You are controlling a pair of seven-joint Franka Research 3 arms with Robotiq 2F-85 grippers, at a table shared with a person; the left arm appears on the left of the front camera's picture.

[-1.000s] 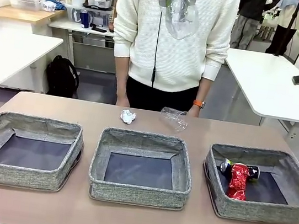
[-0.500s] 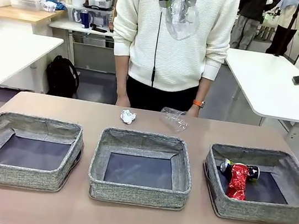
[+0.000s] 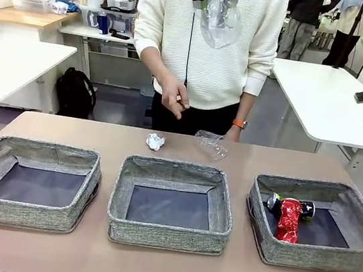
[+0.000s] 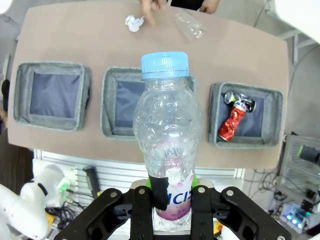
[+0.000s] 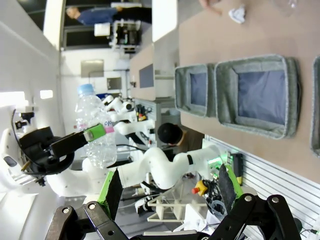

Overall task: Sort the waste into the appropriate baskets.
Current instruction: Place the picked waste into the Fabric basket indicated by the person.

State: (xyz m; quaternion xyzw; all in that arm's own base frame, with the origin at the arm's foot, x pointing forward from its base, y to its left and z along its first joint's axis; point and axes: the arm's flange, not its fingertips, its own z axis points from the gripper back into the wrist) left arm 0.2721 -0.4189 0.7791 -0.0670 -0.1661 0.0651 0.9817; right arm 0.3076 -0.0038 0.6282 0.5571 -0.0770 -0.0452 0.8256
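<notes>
Left gripper pinching blue-capped bottle at frame centre, right gripper spread; next: lower over empty basket, release.

clear bottle with blue cap and pink label, upright, clamped at its base by the left gripper, crumpled white paper and clear cup on its side beyond the middle basket, grey left basket and right basket flanking it, crushed red can over dark can in the right basket

three baskets, two cans, one bottle
</notes>
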